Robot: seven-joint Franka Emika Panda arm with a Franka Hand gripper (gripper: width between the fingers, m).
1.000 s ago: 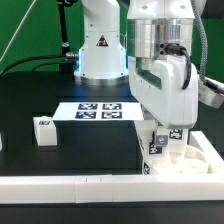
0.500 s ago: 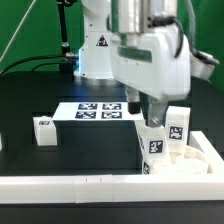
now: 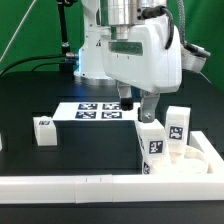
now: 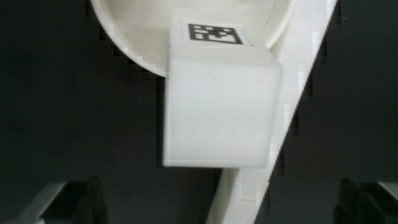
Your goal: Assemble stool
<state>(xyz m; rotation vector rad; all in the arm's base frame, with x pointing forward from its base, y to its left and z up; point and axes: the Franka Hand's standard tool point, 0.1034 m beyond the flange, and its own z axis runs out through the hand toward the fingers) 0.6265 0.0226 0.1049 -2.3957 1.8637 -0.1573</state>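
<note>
The white ring-shaped seat (image 3: pixel 188 160) lies in the corner at the exterior view's right. Two block legs stand upright on it, one in front (image 3: pixel 151 141) and one behind (image 3: pixel 177 125), both showing tags. A third leg (image 3: pixel 43 130) lies alone on the black table at the exterior view's left. My gripper (image 3: pixel 138 106) hangs open and empty above and to the left of the front leg. In the wrist view the tagged leg (image 4: pixel 222 100) stands against the seat (image 4: pixel 139 40), between and beyond my open gripper (image 4: pixel 217 206), whose dark fingertips (image 4: pixel 71 203) touch nothing.
The marker board (image 3: pixel 100 110) lies flat in the middle of the table. A long white border wall (image 3: pixel 90 186) runs along the front and round the seat's corner. The robot base (image 3: pixel 100 50) stands at the back.
My gripper was down around the front leg one second ago. It has let go, risen and moved to the exterior view's left. The leg stays upright on the seat.
</note>
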